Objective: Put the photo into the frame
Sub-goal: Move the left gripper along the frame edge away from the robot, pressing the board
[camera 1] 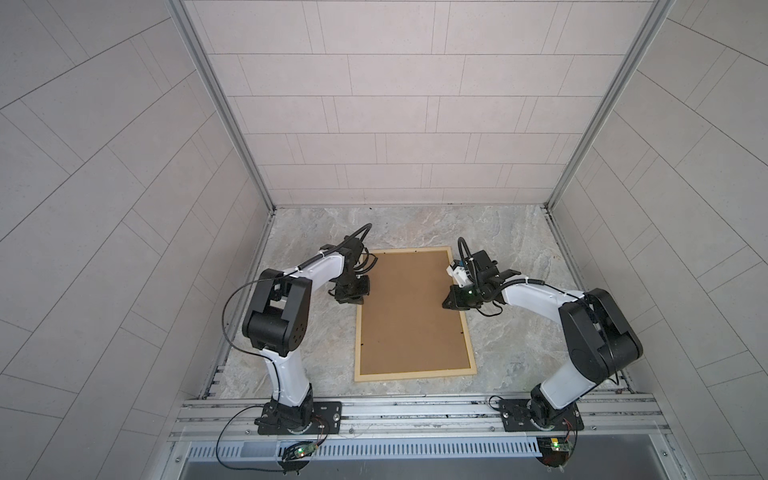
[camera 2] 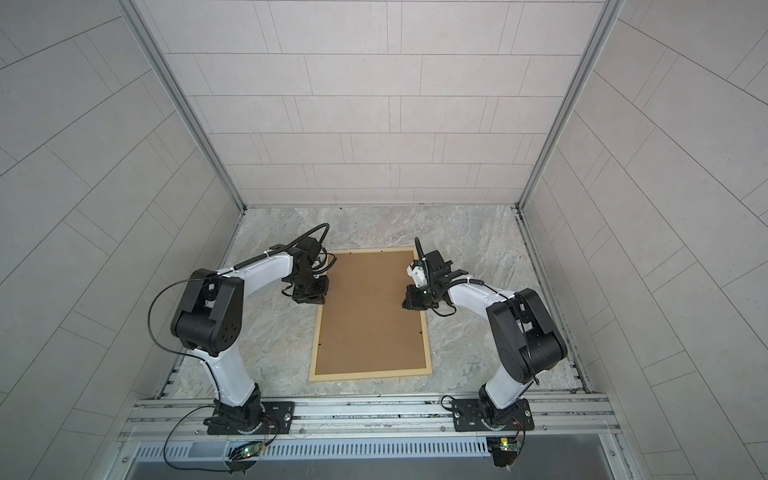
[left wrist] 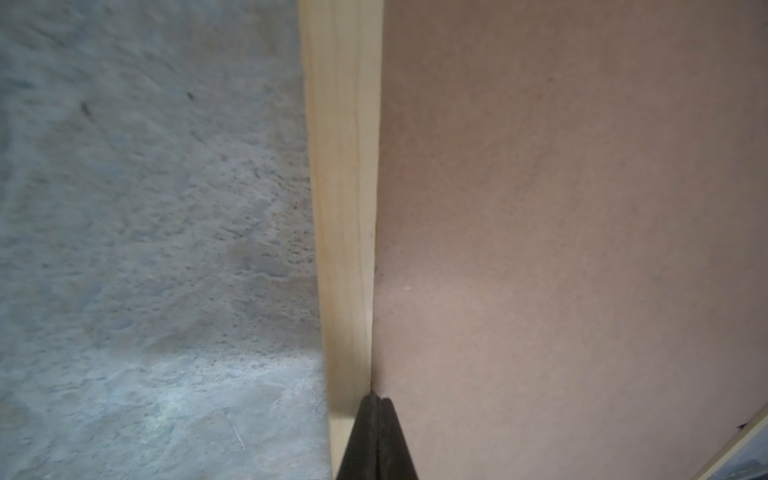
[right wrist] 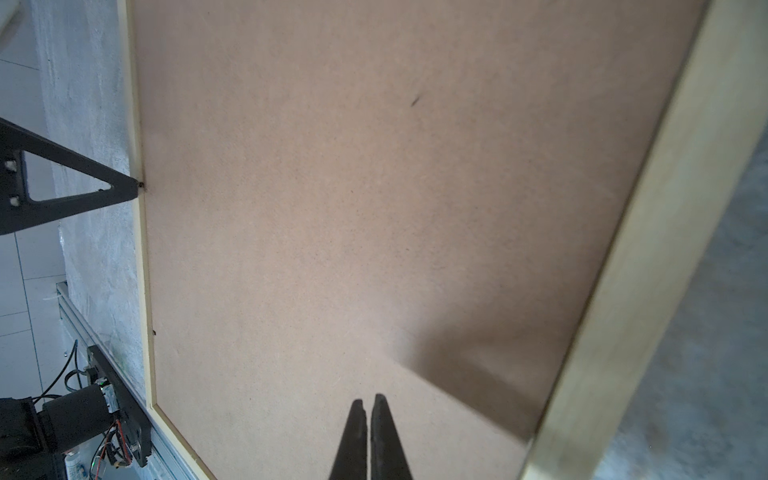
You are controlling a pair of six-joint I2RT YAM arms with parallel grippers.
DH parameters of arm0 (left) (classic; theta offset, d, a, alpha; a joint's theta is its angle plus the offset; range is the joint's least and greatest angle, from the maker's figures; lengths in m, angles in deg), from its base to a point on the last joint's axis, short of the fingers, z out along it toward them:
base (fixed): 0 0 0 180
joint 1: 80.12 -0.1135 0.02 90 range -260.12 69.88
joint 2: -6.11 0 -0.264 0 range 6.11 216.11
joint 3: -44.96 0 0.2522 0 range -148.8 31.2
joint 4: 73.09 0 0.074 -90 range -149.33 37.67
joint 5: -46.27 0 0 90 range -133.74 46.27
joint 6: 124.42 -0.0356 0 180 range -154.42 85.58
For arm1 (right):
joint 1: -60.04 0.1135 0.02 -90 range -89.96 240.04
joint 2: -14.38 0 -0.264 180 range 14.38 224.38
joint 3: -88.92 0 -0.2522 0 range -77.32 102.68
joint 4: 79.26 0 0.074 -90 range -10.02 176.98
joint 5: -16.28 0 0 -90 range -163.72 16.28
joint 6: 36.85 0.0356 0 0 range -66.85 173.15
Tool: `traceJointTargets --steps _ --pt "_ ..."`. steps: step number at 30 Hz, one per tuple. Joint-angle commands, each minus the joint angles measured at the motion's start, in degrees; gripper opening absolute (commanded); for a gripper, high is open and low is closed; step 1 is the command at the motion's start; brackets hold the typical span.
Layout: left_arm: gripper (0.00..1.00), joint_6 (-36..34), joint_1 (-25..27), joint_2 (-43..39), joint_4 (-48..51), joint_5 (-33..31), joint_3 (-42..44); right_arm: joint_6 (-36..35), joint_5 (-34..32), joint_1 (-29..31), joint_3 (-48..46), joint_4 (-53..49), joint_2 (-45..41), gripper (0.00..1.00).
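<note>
Now, frame lies back-up mid-picture, board filling it, photo unseen. Fingers pressed together on left gripper at the left seam, and on right gripper over the board. Looks light, stiff: take the side bars.

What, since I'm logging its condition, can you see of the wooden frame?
The frame is a thin rectangle of pale, natural-looking wood with narrow bars. It lies flat, apparently back up, on the grey marbled table. A brown backing board fills its opening. The shut left hand has its tip at the seam between one long bar and the board. The shut right hand points at the board near the opposite bar. No damage shows.
</note>
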Motion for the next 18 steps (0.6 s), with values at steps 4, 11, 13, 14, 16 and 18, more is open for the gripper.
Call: traceJointTargets --steps 4,11,13,14,16,18 --pt "0.01 -0.34 4.64 8.51 3.16 -5.95 2.68 0.45 0.42 -0.05 -0.70 1.00 -0.65 0.00" --pt "0.01 -0.25 4.64 10.34 3.08 -3.14 2.46 0.44 0.34 -0.05 -0.44 0.78 -0.95 0.00" --pt "0.01 -0.22 4.46 11.34 2.76 0.81 2.49 0.46 0.33 -0.05 -0.34 0.82 -0.90 0.00" --pt "0.01 -0.14 4.48 11.61 2.69 1.79 2.50 0.47 0.34 -0.05 -0.38 0.82 -0.95 0.00" --pt "0.01 0.26 4.46 11.85 2.65 2.79 2.51 0.48 0.42 -0.05 -0.38 0.80 -1.10 0.00" --pt "0.01 0.24 4.30 11.76 3.06 3.33 2.67 0.59 0.35 -0.03 -0.32 0.69 -1.26 0.00"
